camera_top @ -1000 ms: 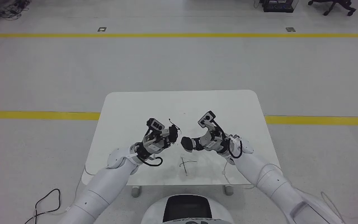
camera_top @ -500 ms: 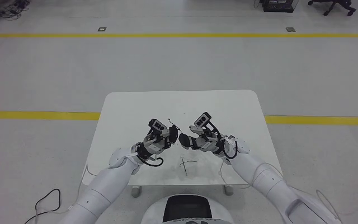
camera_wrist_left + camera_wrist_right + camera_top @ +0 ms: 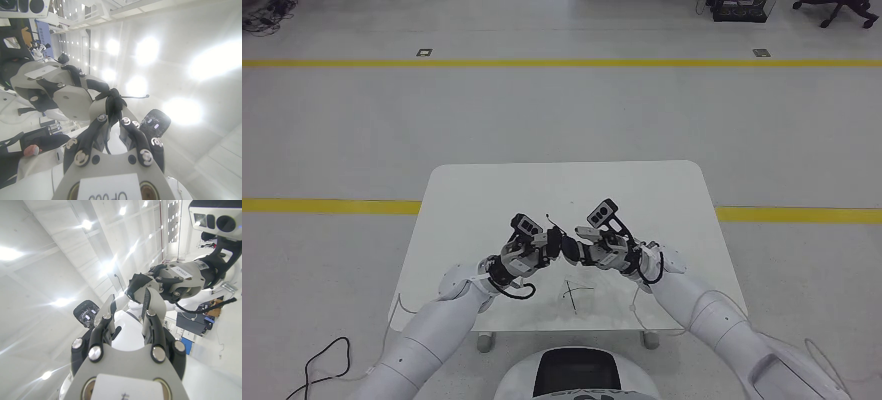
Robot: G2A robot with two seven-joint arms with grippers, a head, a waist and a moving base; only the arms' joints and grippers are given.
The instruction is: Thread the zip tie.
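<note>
Black plastic, thin as a wire: the zip tie (image 3: 135,97) is held in the air above the middle of the table (image 3: 662,195), not lying on it. The left gripper (image 3: 114,96) is clamped tight on it, and a short free length sticks out sideways from the fingertips, ending in a small knob that is probably the head. The right gripper (image 3: 130,293) hangs over the table too, nose to nose with the left one. Its jaws stand apart with nothing between them, and the left gripper's tip sits right at their opening.

By my reading the task is at an early point. The tie is off the table and the two grippers are tip to tip, so presenting it is done. The real work is left: the second gripper has to take an end, the strip must be bent round, and the tail fed through the head. No loop shows. How much of the tie is hidden inside the closed fingers I cannot tell.

On the table, nearer the robot's edge than the grippers, lies a small black cross (image 3: 575,292), either a mark or two crossed ties. It sits low and out of the way. The likelier hindrance is the frayed black padding (image 3: 137,283) on the left fingertips, which crowds the tie where the right jaws must close. Beyond the table, yellow lines (image 3: 342,205) cross the floor.
</note>
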